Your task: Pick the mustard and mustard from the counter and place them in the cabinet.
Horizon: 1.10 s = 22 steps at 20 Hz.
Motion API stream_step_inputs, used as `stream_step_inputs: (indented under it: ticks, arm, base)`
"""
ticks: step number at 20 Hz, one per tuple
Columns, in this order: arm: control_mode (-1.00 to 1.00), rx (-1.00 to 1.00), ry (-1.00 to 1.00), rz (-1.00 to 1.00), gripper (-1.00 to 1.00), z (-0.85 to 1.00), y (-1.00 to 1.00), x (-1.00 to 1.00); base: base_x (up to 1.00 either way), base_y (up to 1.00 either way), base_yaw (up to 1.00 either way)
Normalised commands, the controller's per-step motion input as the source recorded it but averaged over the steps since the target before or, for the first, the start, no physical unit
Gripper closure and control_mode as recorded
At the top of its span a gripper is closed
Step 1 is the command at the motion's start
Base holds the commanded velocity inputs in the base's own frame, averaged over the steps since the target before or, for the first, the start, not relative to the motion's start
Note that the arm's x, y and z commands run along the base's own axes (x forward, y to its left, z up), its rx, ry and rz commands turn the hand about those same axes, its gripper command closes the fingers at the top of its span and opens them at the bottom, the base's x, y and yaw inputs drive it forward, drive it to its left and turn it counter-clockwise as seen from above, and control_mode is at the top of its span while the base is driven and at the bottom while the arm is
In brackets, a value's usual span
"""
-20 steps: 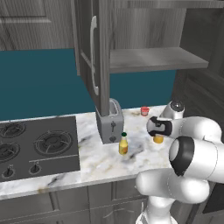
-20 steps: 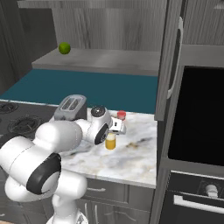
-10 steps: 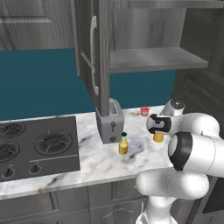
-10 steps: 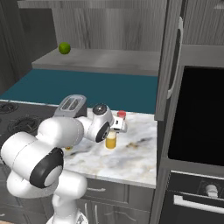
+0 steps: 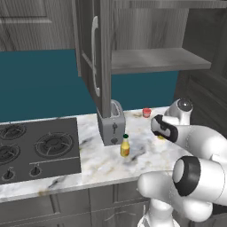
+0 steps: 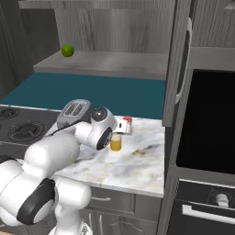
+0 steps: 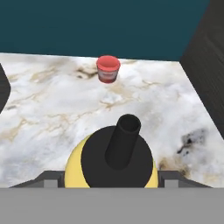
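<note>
Lifted just above the marble desk [image 5: 102, 166] near its right end, the tall mustard [image 6: 116, 143] sits upright with the fingers [image 7: 112, 177] closed on its two sides. From the hand camera its dark nozzle [image 7: 124, 140] rises out of a black shoulder, yellow body showing at either edge, a grey finger pad [image 7: 49, 178] pressed against each flank. The bottle's base appears to be slightly off the marble in the right base camera.

Small mustard [image 5: 125, 146], green-capped, stands upright by itself on the desk, just in front of the toaster [image 5: 111, 123] and well left of the hand. A red cup [image 5: 146, 112] sits further back by the teal wall, beyond the tall bottle.

Above, the cabinet [image 5: 155, 59] is open, its door [image 5: 94, 53] swung out over the toaster. A green lime [image 6: 67, 50] lies at the left of its shelf. A black hob [image 5: 37, 147] takes up the desk's left part.
</note>
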Motion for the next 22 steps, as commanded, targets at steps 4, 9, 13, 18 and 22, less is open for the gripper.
stream_step_inputs:
  ticks: [4, 9, 13, 18, 22]
  arm:
    - [-1.0, -0.05, -0.07, 0.0, 1.0, 0.66, 0.11, -0.13]
    - [-1.0, 0.0, -0.05, 0.0, 1.0, 0.63, 0.03, -0.1]
    - [-1.0, 0.0, -0.04, 0.0, 1.0, 0.64, 0.01, -0.07]
    - [-1.0, 0.0, -0.04, 0.0, 1.0, 0.65, 0.0, -0.06]
    - [-1.0, 0.0, -0.04, 0.0, 1.0, 0.67, 0.03, -0.1]
  base:
    - [0.0, 0.0, 0.0]
    - [0.0, 0.0, 0.0]
    - [0.0, 0.0, 0.0]
    - [0.0, 0.0, 0.0]
    - [0.0, 0.0, 0.0]
